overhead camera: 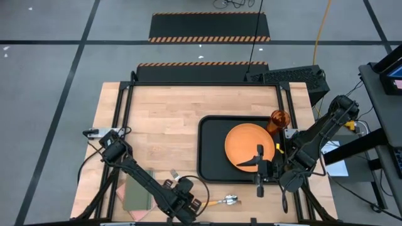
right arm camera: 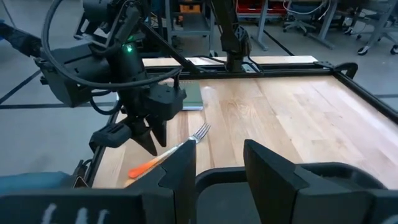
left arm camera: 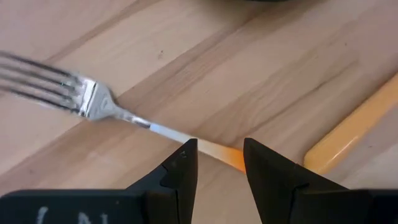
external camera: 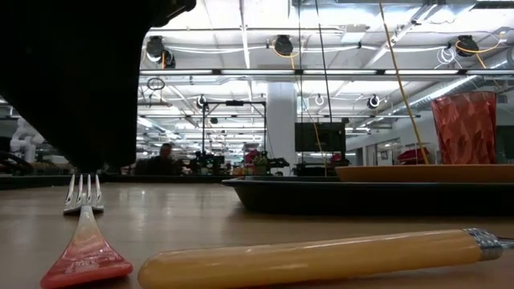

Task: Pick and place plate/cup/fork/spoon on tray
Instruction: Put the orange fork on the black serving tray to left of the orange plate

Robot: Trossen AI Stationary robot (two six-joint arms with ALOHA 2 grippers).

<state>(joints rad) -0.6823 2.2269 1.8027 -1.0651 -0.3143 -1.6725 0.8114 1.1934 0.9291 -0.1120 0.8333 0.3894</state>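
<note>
just now the fork's (left arm camera: 93,102) handle lies between the left gripper's (left arm camera: 221,163) parted fingers (on the table).

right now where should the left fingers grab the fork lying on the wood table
Grip the small silver-tined fork by its orange handle, coming straight down from above. It lies flat on the wooden table, and the left gripper already hangs with open fingers straddling the slim handle behind the tines.
</note>
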